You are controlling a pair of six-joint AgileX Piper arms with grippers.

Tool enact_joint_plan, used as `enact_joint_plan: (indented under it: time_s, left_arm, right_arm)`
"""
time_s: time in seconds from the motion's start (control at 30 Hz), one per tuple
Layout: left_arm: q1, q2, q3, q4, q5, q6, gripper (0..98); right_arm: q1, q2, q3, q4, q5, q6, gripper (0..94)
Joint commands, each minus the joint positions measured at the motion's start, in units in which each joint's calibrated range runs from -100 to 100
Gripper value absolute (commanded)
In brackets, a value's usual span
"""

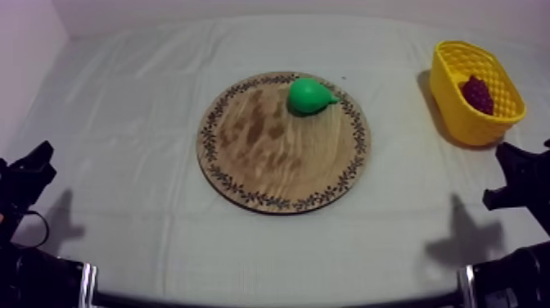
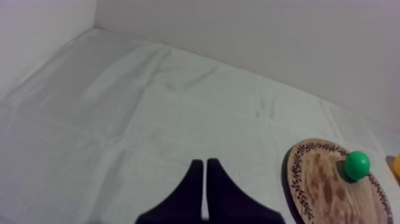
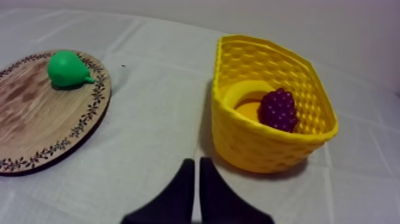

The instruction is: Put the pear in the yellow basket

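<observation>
**Pear lies on the board's far edge, both grippers at rest**

The pear lies on its side on the wooden board, close to the patterned rim at the board's far edge and on the half that faces the yellow basket. Its long axis runs roughly level with the board's surface. The rounded bulb sits toward the board's centre line and the narrow stem end points off the board toward the basket.

It is a smooth, glossy toy fruit, so I judge it light and fairly stiff, but slippery and likely to roll on its rounded belly if it is nudged from one side. The safest hold looks to be across the widest part of the bulb, with the fingers set square to the long axis. The tapering neck would probably squeeze out of the grip.

The basket stands well apart from the board, off the side the stem points to, and a bunch of grapes already sits in it.

The right gripper rests just off the near end of the basket, its fingers pressed together into a narrow wedge with nothing between them. The left gripper rests well off the board's opposite side and is likewise pinched closed and empty.
</observation>
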Motion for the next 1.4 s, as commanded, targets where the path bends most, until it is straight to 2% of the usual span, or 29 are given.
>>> enact_joint_plan:
  time_s: [0.0, 1.0, 1.23, 1.37]
  left_arm:
    - [0.02, 0.0, 0.0, -0.01, -0.01, 0.01, 0.1]
    - [0.02, 0.0, 0.0, -0.01, -0.01, 0.01, 0.1]
    - [0.02, 0.0, 0.0, -0.01, -0.01, 0.01, 0.1]
    - [0.02, 0.0, 0.0, -0.01, -0.01, 0.01, 0.1]
  right_arm:
    - [-0.02, -0.02, -0.03, -0.03, 0.01, 0.0, 0.5]
    - [-0.02, -0.02, -0.03, -0.03, 0.01, -0.03, 0.5]
    - [-0.02, -0.02, -0.03, -0.03, 0.01, 1.53, 0.6]
    - [-0.05, -0.02, -0.03, -0.06, -0.14, 0.79, 0.5]
